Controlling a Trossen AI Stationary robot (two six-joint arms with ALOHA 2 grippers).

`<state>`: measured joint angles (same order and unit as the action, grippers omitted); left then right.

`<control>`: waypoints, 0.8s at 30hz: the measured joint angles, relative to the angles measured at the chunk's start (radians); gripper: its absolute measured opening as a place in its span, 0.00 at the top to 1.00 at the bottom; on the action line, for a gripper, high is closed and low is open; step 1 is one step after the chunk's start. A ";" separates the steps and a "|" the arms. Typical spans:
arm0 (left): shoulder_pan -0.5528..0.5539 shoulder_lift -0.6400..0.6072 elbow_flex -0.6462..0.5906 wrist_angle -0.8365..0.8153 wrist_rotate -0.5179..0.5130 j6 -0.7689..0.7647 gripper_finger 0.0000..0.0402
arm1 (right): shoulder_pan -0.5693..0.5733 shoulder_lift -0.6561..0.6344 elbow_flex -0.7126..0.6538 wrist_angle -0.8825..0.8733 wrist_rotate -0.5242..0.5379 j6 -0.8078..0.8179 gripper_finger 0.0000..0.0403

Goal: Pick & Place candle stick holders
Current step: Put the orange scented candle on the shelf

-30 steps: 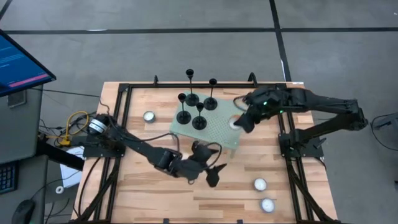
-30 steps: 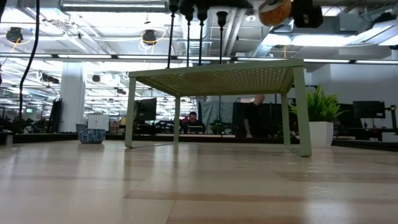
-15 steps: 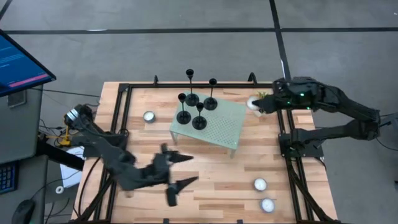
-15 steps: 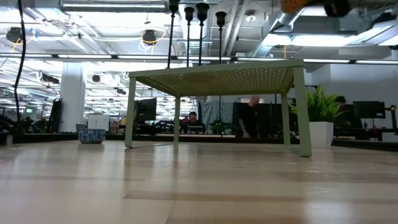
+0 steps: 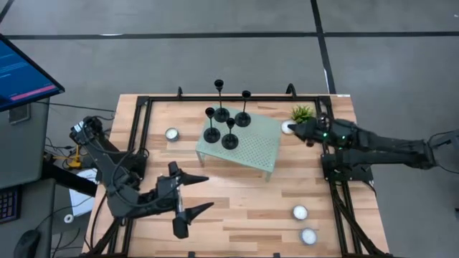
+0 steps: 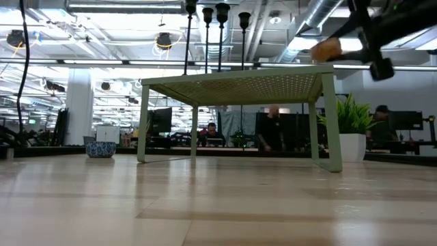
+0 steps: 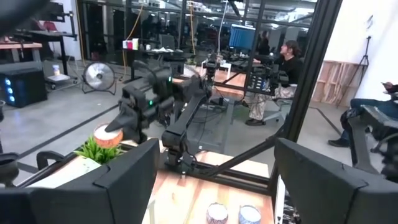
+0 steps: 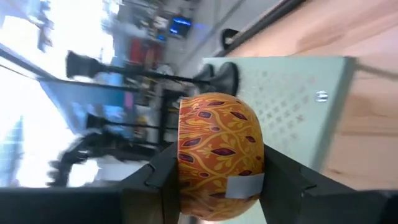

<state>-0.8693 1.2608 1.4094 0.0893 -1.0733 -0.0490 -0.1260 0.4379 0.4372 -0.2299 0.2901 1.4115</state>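
Four black candle stick holders (image 5: 228,129) stand by their disc bases on a small pale green perforated table (image 5: 254,150); their stems show in the low view (image 6: 215,34). My right gripper (image 5: 292,128) is at the table's right side, beside the green table, shut on a small orange patterned bowl (image 8: 217,149), which also shows in the low view (image 6: 326,49). My left gripper (image 5: 208,191) is open and empty over the near left of the wooden table; its fingers frame the left wrist view (image 7: 214,149). My right gripper pinches the orange bowl between its two fingers (image 8: 163,180), one on each side of its rounded wall (image 8: 186,155). The bowl is lifted clear of the wooden table, well above the green table's top.
A small green potted plant (image 5: 303,112) stands just behind my right gripper. Small patterned bowls lie at the far left (image 5: 172,134) and near right (image 5: 299,212), (image 5: 308,236). A black frame (image 5: 140,143) runs along the table's edges. People sit in the room beyond.
My right gripper has carried the orange bowl from over the green table toward the table's right edge and lowered it. My left gripper, open throughout, has drawn back from the table's middle toward its left edge.
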 joint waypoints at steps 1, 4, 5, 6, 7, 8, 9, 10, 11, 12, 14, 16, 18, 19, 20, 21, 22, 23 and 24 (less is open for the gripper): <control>0.001 0.000 0.000 0.001 0.000 0.000 0.21 | 0.005 -0.001 -0.037 0.068 0.004 0.008 0.63; 0.001 0.000 0.000 0.001 0.000 0.000 0.21 | 0.010 0.001 -0.107 0.186 0.005 0.028 0.65; 0.002 0.000 0.000 0.001 0.000 0.000 0.21 | 0.010 0.001 -0.118 0.201 0.005 0.030 0.64; 0.002 0.000 0.000 0.002 0.000 0.000 0.21 | 0.010 0.004 -0.123 0.208 0.005 0.030 0.63; 0.002 0.000 0.000 0.002 0.000 0.000 0.21 | 0.010 0.012 -0.123 0.208 0.005 0.030 0.62; 0.002 0.000 0.000 0.004 0.000 0.000 0.21 | 0.010 0.020 -0.123 0.210 0.004 0.031 0.60; 0.002 0.000 0.000 0.004 0.000 0.000 0.21 | 0.010 0.025 -0.123 0.209 0.005 0.031 0.57; 0.002 0.000 0.000 0.005 0.000 0.000 0.21 | 0.010 0.031 -0.123 0.207 0.006 0.037 0.55; 0.002 0.000 0.000 0.006 0.000 0.000 0.21 | 0.009 0.036 -0.123 0.200 0.008 0.047 0.53; 0.002 0.000 0.000 0.007 0.000 0.000 0.21 | 0.006 0.047 -0.123 0.193 0.010 0.061 0.52; 0.002 0.000 0.000 0.008 0.000 0.000 0.21 | 0.006 0.073 -0.123 0.173 0.011 0.075 0.51; 0.002 0.000 0.000 0.008 0.000 0.000 0.21 | 0.008 0.103 -0.125 0.168 0.010 0.082 0.51; 0.002 0.000 0.000 0.009 0.000 0.000 0.21 | 0.008 0.129 -0.124 0.192 0.011 0.083 0.53; 0.002 0.000 0.000 0.009 0.000 0.000 0.21 | 0.007 0.139 -0.123 0.197 0.010 0.083 0.54; 0.002 0.000 0.000 0.009 0.000 0.000 0.21 | 0.004 0.149 -0.123 0.199 0.010 0.083 0.56; 0.002 0.000 0.000 0.009 0.000 0.000 0.21 | 0.001 0.160 -0.123 0.207 0.010 0.083 0.57; 0.002 0.000 0.000 0.009 0.000 0.000 0.21 | -0.003 0.169 -0.123 0.214 0.010 0.083 0.58; 0.002 0.000 0.000 0.009 0.000 0.000 0.21 | -0.004 0.176 -0.123 0.220 0.008 0.083 0.59; 0.002 0.000 0.000 0.009 0.000 0.000 0.21 | -0.007 0.181 -0.123 0.221 0.007 0.083 0.60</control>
<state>-0.8676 1.2606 1.4094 0.0982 -1.0729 -0.0486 -0.1329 0.6188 0.3138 -0.0093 0.2970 1.4944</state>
